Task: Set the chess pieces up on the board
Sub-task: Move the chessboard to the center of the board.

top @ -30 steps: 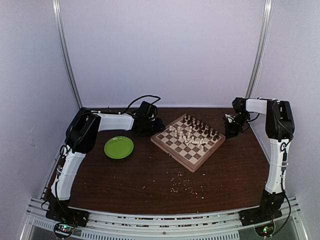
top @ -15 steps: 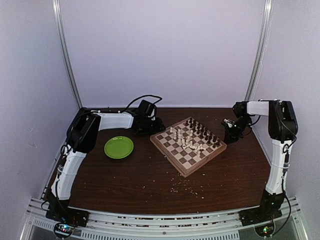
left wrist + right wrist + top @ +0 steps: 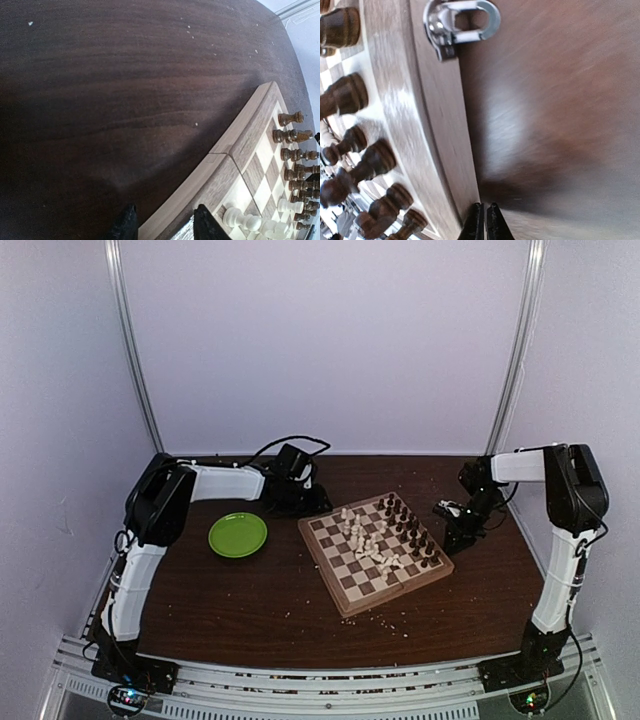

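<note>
progress: roughly half, by judgement | board [image 3: 375, 552] is set skewed on the desk [image 3: 260, 600] | dark pieces [image 3: 410, 525] are ranked along its far-right edge | cream pieces [image 3: 365, 538] are seen jumbled mid-board | left jaws are set astride its rim, grip cannot be told | right jaws are clenched, empty, beside its side

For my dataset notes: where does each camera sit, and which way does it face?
Top external: above and behind the robot, facing down at the table, board and plate; left arm and right arm show.
Left wrist: looks down at table and board rim; jaws at the bottom, rim between them.
Right wrist: close beside the board's clasp; shut jaws at the bottom.
Shared: both wrist views show the board's rim and dark pieces.
</note>
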Controlling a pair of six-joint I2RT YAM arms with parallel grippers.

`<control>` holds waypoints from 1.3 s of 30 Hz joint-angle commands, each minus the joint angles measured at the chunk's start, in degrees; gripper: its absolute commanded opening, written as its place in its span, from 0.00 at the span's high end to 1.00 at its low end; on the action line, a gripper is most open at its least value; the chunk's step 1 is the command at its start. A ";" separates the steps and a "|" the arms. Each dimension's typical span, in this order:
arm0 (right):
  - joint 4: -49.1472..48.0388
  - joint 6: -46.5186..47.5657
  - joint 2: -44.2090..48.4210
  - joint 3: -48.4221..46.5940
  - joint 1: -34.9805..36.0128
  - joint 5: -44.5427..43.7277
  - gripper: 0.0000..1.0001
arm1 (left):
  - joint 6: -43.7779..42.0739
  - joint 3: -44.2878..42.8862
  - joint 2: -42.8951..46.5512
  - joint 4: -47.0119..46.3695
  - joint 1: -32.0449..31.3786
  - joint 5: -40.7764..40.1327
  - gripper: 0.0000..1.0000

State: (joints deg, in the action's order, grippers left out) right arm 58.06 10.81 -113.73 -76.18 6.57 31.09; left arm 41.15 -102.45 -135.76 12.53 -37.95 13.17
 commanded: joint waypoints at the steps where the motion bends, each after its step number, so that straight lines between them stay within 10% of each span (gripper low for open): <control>1: 1.85 1.66 2.77 4.28 2.84 4.25 0.96 | -1.72 2.77 3.91 1.88 -2.09 1.55 0.61; 16: -1.24 -0.49 5.08 -0.97 0.29 -0.50 0.96 | -4.74 9.85 22.12 11.69 -1.68 -15.35 0.54; 28: -2.32 -4.00 -1.59 -7.61 0.83 -3.18 0.97 | -3.60 29.40 28.66 10.97 -6.63 -8.14 0.96; 39: 2.36 -0.39 1.15 1.49 4.26 1.65 1.00 | -3.99 29.72 25.85 9.36 -8.73 -8.16 1.00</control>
State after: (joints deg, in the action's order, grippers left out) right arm 57.63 8.60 -115.02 -79.11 8.75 29.76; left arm 37.56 -72.82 -109.06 24.32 -46.68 4.34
